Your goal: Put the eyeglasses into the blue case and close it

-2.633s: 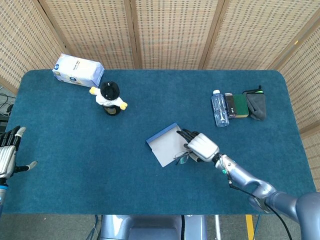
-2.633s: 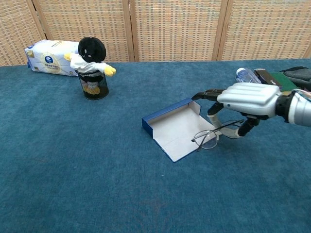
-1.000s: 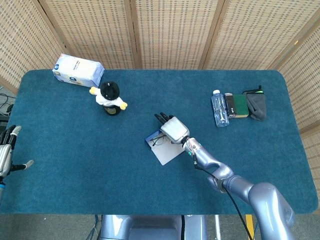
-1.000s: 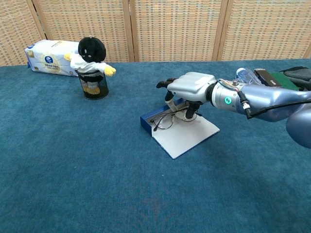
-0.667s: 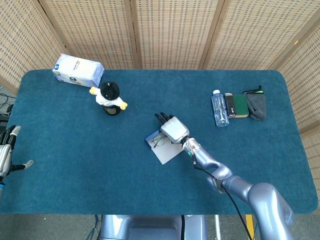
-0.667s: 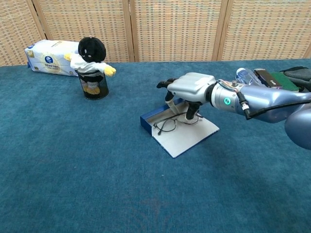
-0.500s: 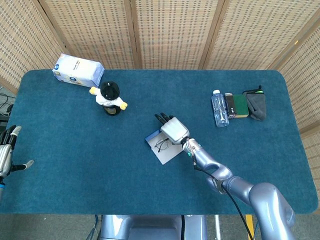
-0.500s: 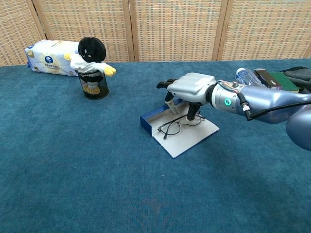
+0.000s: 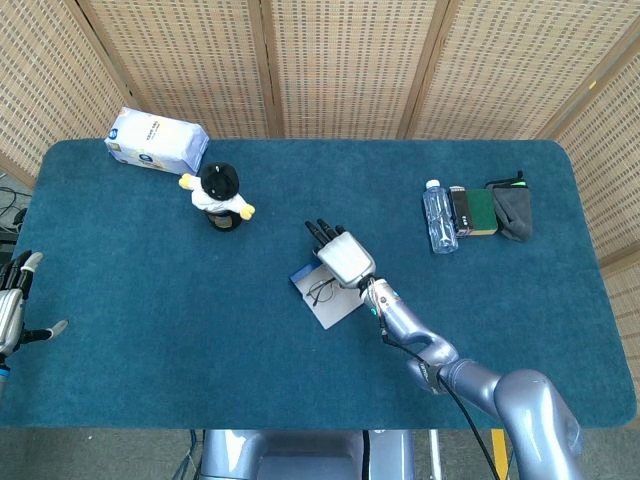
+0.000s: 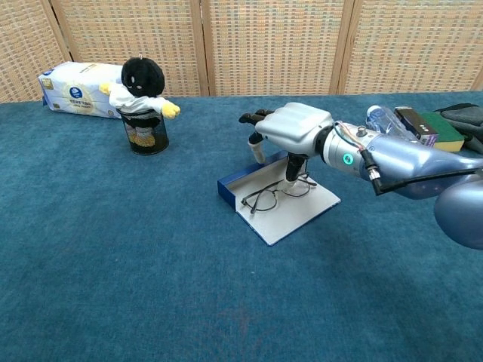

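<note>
Right hand (image 10: 290, 130) is hovering palm-down right over the open blue case (image 10: 278, 202), fingers spread and not holding anything. The eyeglasses (image 10: 275, 192) are lying inside the case on its pale lining, directly below the hand, with a fingertip reaching down close to the frame; can't tell if it's actually touching. Case sits mid-table with its lid flat open. Left hand (image 9: 12, 310) is way off at the table's left edge, fingers apart, nothing in it
</note>
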Motion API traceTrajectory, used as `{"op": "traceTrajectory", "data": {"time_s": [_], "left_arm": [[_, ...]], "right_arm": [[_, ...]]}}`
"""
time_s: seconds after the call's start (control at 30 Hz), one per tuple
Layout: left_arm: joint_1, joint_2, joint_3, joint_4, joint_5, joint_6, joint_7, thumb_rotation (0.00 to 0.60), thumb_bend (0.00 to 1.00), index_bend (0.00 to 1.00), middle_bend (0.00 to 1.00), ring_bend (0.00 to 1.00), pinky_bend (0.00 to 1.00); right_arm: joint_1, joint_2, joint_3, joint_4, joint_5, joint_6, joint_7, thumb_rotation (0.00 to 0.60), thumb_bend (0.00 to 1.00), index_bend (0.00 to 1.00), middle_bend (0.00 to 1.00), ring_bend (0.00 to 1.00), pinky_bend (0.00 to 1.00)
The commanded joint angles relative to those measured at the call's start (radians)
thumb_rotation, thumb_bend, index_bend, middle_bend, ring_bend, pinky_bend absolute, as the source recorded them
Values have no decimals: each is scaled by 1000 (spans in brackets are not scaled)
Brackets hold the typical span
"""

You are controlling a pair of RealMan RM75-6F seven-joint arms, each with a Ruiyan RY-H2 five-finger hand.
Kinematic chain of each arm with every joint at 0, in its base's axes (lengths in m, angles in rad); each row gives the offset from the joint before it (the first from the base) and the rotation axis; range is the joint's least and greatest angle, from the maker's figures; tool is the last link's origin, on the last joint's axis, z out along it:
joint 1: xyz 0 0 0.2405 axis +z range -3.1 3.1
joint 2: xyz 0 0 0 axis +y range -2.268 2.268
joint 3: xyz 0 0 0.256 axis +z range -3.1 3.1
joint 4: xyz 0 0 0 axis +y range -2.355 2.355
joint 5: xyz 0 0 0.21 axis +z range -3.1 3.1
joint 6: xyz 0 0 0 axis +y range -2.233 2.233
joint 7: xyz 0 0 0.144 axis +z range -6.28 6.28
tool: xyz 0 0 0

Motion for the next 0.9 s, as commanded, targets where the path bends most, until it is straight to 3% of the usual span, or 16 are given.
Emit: {"op": "traceTrajectory", "data": {"time_s": [0.03, 0.4, 0.5, 0.67, 0.77, 0.9], "left_arm": [[0, 1, -1, 0, -1, 0, -1, 600, 0, 0, 0, 0, 0], [0, 1, 0, 1, -2, -1, -1, 600, 0, 0, 0, 0, 0], [0, 1, 0, 1, -1, 0, -1, 600, 0, 0, 0, 0, 0], [-1, 1, -1, 3, -4, -4, -2, 600, 0, 0, 0, 0, 0], [-1, 1, -1, 1, -5, -4, -3, 600, 0, 0, 0, 0, 0], [0, 2, -2, 1, -4, -3, -6, 600, 0, 0, 0, 0, 0]], "right_arm": [[-5, 16, 5, -22, 13, -6, -16, 600, 0, 258, 0, 0, 268], [-6, 135, 24, -197, 56, -36, -68, 600, 31, 256, 0, 0, 236], [0, 151, 35, -222, 70, -46, -66, 600, 238, 256, 3, 0, 222], [41, 183, 52, -250, 101, -139, -34, 600, 856, 255, 41, 0, 216], [65, 176, 55, -231, 132, -194, -27, 600, 1000, 255, 97, 0, 216], [88, 149, 53, -188, 186, -251, -39, 600, 1000, 269, 136, 0, 216]]}}
